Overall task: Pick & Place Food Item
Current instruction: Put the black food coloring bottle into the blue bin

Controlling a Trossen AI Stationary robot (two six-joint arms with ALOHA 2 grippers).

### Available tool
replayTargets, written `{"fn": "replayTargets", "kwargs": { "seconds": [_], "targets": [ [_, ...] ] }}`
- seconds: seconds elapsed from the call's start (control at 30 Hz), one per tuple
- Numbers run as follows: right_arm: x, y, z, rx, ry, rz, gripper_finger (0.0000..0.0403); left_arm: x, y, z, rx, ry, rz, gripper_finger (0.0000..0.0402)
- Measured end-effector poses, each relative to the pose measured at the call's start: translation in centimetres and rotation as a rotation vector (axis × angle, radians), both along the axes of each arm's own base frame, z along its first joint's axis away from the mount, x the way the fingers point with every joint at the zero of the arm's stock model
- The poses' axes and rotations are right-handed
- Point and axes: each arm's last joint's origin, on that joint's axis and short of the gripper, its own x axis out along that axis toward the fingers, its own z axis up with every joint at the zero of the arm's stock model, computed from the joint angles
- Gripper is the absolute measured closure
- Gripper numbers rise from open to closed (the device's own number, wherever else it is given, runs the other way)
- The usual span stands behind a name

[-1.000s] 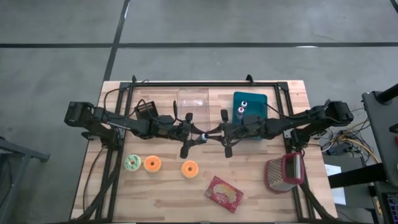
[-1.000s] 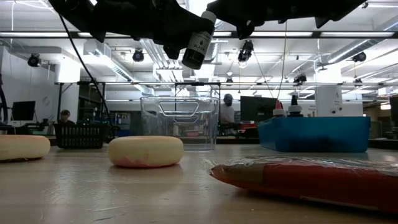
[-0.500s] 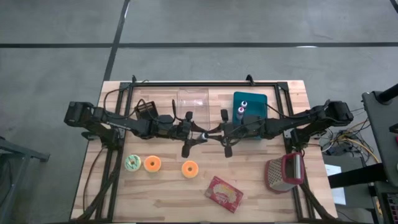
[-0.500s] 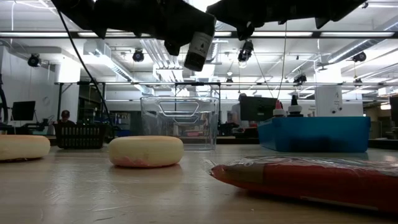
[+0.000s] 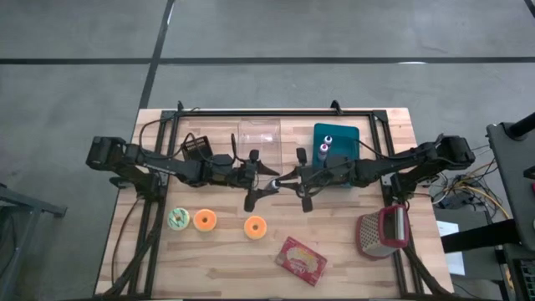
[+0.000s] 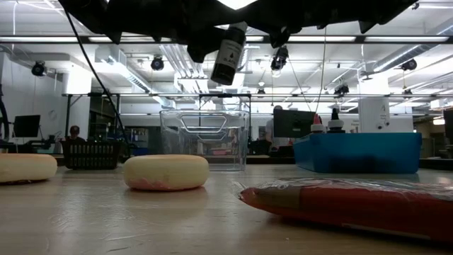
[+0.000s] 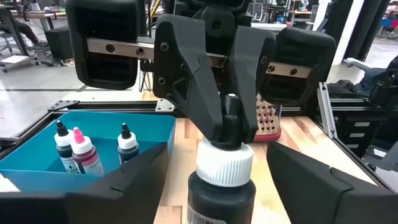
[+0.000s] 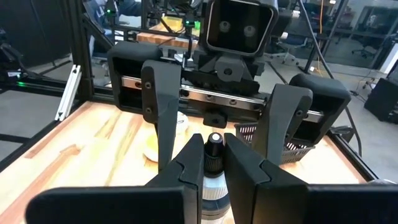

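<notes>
A small dark dropper bottle (image 6: pixel 228 53) with a white cap (image 7: pixel 225 165) hangs high above the middle of the table, between my two grippers. My right gripper (image 5: pixel 287 178) is shut on its tip. My left gripper (image 5: pixel 261 181) is open. Its fingers (image 8: pixel 158 106) stand on either side of the bottle's body without touching it. Three doughnuts, one green (image 5: pixel 178 218) and two orange (image 5: pixel 205 220) (image 5: pixel 255 227), lie flat on the near part of the table. My right gripper pinches the bottle's black nozzle tip (image 7: pixel 231 112), just beyond the white cap, between its two fingers (image 8: pixel 249 177). The fingers come level from the table's right, along the bottle. The bottle is clear of the table and tilted, its base lower, toward my left gripper.
A blue bin (image 5: pixel 336 142) holding other dropper bottles stands at the far right. A clear container (image 5: pixel 259 134) and a black basket (image 5: pixel 195 146) stand at the far edge. A red packet (image 5: pixel 300 260) lies near the front, and a red-handled grater (image 5: pixel 382 232) lies at the right.
My right gripper has barely moved and was already shut on the bottle's tip a second ago. The bottle has turned slightly in the air and stays clear of the table.
</notes>
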Motion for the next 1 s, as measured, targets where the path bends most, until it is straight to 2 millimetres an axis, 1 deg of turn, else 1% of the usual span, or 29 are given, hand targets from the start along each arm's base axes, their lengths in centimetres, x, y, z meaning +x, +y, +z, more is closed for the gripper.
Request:
{"fn": "replayTargets", "kwargs": {
  "seconds": [0.23,0.43,0.53,0.63,0.83,1.0],
  "targets": [
    [0.0,0.0,0.0,0.0,-0.003,0.0,0.0369,0.0,0.0,0.0,-0.011,0.001,0.001,0.01],
    [0.0,0.0,0.1,0.004,-0.004,-0.001,0.0369,0.0,0.0,0.0,-0.02,0.002,0.002,0.0097],
    [-0.3,0.0,0.6,0.011,-0.02,-0.009,0.0367,0.0,0.0,0.0,-0.027,0.004,0.003,0.0097],
    [-0.9,-0.1,1.3,0.028,-0.019,-0.018,0.0366,0.0,0.0,-0.1,-0.045,0.009,0.005,0.0097],
    [-3.0,-0.7,2.1,0.086,0.078,-0.157,0.0368,-0.3,0.0,0.5,-0.046,-0.01,0.004,0.0097],
    [-4.6,-0.9,2.9,0.114,0.119,-0.23,0.0368,-0.8,0.0,1.2,-0.046,-0.013,0.002,0.0097]
  ]
}}
